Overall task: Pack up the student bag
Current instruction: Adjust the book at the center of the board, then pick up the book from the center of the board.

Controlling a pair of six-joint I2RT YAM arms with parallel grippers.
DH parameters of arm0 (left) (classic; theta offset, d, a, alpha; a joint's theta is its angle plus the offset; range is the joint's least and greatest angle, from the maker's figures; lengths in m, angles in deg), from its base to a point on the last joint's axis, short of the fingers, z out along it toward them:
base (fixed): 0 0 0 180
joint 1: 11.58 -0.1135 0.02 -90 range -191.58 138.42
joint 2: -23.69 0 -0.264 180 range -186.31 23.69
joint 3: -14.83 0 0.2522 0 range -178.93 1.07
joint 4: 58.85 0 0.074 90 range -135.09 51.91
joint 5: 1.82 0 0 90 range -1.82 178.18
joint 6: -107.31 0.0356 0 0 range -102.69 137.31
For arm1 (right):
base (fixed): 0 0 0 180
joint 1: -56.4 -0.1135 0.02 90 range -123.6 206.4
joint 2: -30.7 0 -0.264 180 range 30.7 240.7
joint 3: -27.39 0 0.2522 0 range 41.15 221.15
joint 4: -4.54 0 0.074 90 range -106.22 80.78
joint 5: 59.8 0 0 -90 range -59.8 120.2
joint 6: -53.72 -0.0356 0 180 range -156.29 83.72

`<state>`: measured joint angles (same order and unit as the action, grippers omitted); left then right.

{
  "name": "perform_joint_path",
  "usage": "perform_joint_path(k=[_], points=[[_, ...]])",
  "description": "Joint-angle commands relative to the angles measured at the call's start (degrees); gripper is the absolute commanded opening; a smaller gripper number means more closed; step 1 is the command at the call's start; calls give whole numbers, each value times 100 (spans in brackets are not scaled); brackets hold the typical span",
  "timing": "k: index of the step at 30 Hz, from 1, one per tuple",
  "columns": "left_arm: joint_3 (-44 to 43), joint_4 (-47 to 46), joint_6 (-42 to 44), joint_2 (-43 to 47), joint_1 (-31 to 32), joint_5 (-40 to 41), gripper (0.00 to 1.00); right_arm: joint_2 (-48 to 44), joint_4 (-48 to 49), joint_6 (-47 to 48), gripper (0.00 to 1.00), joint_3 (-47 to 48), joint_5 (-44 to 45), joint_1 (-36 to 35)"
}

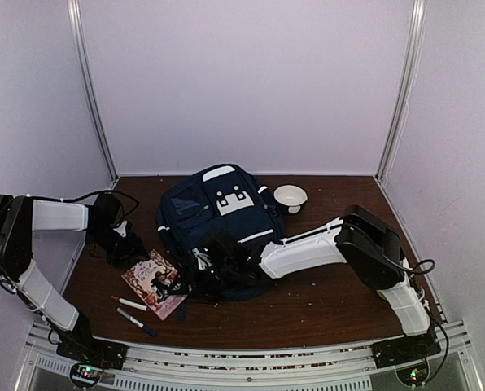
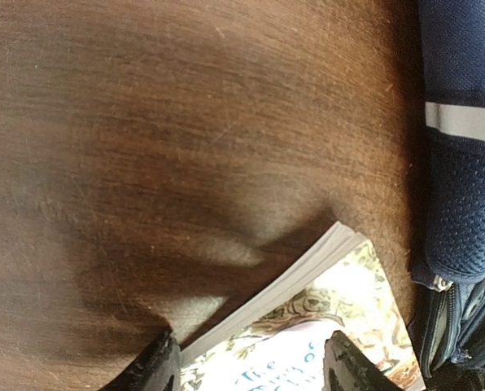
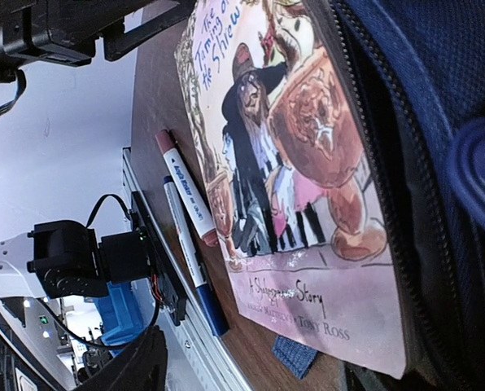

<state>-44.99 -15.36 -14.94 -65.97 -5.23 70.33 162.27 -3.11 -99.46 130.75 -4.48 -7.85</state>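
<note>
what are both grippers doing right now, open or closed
Left gripper: open, above the book, holding nothing.
Right gripper: open, beside the student bag.

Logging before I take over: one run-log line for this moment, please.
student bag on table | book flat beside it, unpacked | left gripper open over book corner | right gripper open by bag and book | two markers on table
</note>
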Motion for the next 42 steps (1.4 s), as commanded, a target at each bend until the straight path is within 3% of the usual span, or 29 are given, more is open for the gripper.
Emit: perform_joint_path(k=[1, 17, 26, 37, 42], points=[[229, 113, -92, -18, 86, -157, 61, -329, 26, 566, 73, 294, 258, 81], [256, 92, -278, 304, 88, -184, 59, -369, -124, 766, 69, 724, 339, 340], [323, 114, -356, 521, 86, -196, 58, -690, -125, 726, 58, 769, 280, 383], [309, 124, -474, 786, 85, -173, 57, -407, -694, 881, 46, 1173, 530, 475], [326, 47, -553, 803, 87, -112, 58, -444, -871, 787, 32, 998, 662, 630]])
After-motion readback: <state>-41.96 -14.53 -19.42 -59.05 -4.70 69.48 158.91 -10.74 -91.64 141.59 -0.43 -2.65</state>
